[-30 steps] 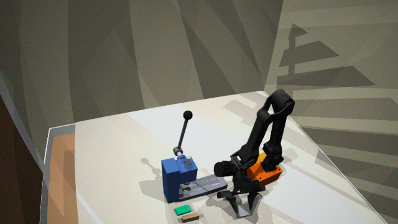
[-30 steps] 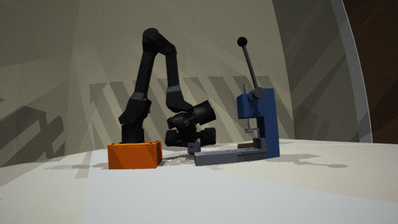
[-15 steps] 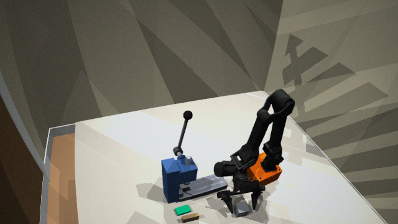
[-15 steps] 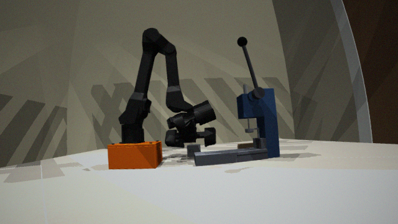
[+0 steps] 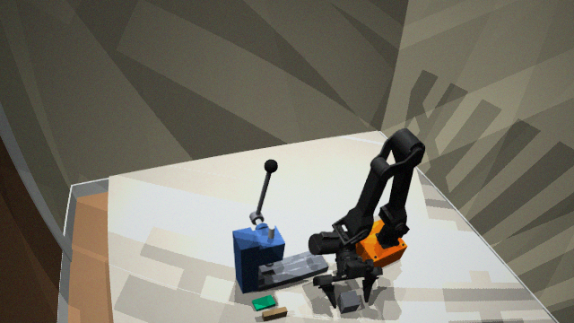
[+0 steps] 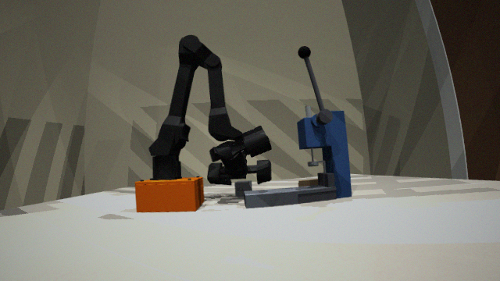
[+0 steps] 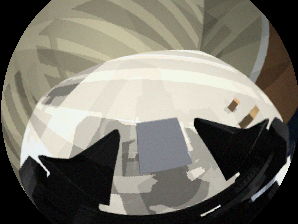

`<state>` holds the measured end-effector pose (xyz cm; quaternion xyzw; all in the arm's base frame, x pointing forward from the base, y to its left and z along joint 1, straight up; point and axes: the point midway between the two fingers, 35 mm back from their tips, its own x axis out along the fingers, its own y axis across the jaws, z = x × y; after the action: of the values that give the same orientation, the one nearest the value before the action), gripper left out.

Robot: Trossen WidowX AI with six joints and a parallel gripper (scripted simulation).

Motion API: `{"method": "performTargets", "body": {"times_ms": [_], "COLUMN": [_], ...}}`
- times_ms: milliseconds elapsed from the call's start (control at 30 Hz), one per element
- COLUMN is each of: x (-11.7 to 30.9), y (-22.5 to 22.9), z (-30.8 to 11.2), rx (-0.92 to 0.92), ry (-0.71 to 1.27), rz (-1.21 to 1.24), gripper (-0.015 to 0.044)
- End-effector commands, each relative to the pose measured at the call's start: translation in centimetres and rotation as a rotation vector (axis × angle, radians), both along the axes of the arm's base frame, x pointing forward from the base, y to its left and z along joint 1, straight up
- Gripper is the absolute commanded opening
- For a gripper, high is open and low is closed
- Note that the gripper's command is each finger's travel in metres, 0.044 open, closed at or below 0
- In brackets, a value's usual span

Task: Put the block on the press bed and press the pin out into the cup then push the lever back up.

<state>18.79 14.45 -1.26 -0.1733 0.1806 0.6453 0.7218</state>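
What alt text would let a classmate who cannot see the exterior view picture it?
A black robot arm holds its open fingers above a small grey block on a pale table. To the right stands a blue press, its ball-topped lever raised; the arm's orange base is at left.
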Motion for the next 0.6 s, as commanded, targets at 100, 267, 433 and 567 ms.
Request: {"method": "performTargets", "body": {"times_ms": [100,267,433,567], "x": [-0.1,0.2,1.2,0.3], "y": [0.0,0.0,-0.3,-1.3], "z": [0.1,0.2,2.6,5.8], "rx": [0.004,-0.027,-0.261,-0.458], "ry": [-0.002,0.004,0.038,0.047], "rz": [0.003,0.002,-0.004,-0.008], "gripper": [0.0440,0.0440,0.0440,0.0440]}}
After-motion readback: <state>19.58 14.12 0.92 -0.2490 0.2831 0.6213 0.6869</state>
